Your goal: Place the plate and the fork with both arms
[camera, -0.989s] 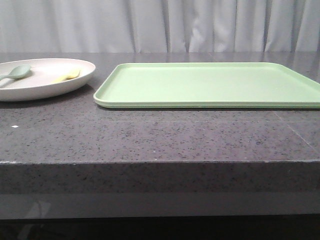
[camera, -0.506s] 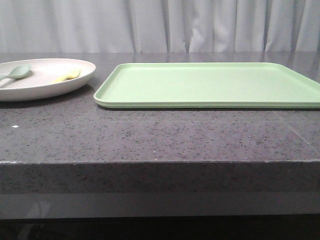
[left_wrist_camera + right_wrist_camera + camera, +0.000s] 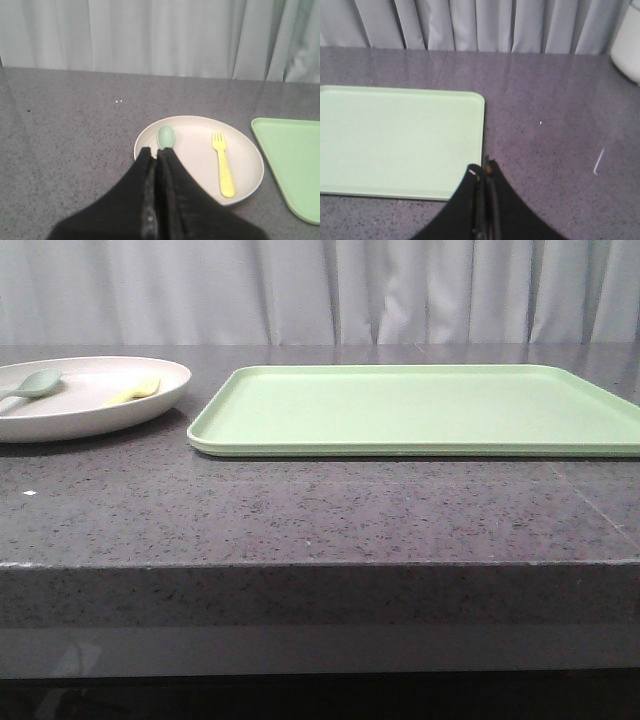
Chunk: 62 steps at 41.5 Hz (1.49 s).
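Comparing the front view with those from a second and half a second ago, nothing has shifted: the plate sits at the table's left, just beside the green tray, with the fork and a green spoon lying in it. That stillness suggests the task has barely started; neither plate nor fork has been picked up, and the tray holds nothing.

The front view shows no arm at all, so the wrist cameras carry the rest. In the left wrist view the left gripper has its fingers pressed together with nothing between them, hanging over the near edge of the plate, its tip overlapping the spoon's bowl in the picture; whether it touches I cannot tell. This view also shows the fork whole, tines pointing away, lying apart from the spoon, which the low front angle flattens. The right wrist view shows the right gripper likewise closed and empty, near the tray's corner over the grey table, plus a white object at the far edge
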{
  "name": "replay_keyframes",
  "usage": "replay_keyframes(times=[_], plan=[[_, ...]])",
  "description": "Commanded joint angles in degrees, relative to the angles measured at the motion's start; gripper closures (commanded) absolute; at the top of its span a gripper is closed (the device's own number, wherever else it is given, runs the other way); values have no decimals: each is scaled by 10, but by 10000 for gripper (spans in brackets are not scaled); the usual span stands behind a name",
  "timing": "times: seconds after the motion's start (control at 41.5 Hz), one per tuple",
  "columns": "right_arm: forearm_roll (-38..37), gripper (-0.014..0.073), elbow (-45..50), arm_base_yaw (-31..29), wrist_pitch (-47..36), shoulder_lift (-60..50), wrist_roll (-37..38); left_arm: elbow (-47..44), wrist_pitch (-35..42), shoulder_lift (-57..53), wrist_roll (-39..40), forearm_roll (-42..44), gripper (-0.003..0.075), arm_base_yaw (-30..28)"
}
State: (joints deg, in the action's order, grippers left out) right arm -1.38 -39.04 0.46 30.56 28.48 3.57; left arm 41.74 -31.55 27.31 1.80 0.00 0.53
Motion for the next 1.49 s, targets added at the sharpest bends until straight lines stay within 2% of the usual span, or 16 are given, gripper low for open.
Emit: replay_keyframes(times=[0.0,0.506,0.579,0.651,0.723,0.772,0.82,0.892,1.374,1.471], plan=[[-6,660,-18,1,-38,32,-5,10,40,24,7,-3,741,3],[-6,659,-18,1,-37,70,-5,8,40,56,7,-4,740,3],[-6,629,-18,1,-38,70,-5,8,40,56,7,-4,725,3],[-6,488,-18,1,-38,70,-5,8,41,56,7,0,643,3],[-8,284,-18,1,-38,70,-5,8,42,56,7,10,475,3],[-9,179,-18,1,-41,70,-5,8,47,56,7,20,358,3],[-8,117,-18,1,-43,70,-5,8,49,56,7,26,265,3],[-8,73,-18,1,-41,70,-5,8,52,56,7,27,202,3],[-8,73,-18,1,-40,70,-5,11,80,64,7,15,300,3],[-8,73,-18,1,-40,70,-5,32,45,92,7,17,297,3]])
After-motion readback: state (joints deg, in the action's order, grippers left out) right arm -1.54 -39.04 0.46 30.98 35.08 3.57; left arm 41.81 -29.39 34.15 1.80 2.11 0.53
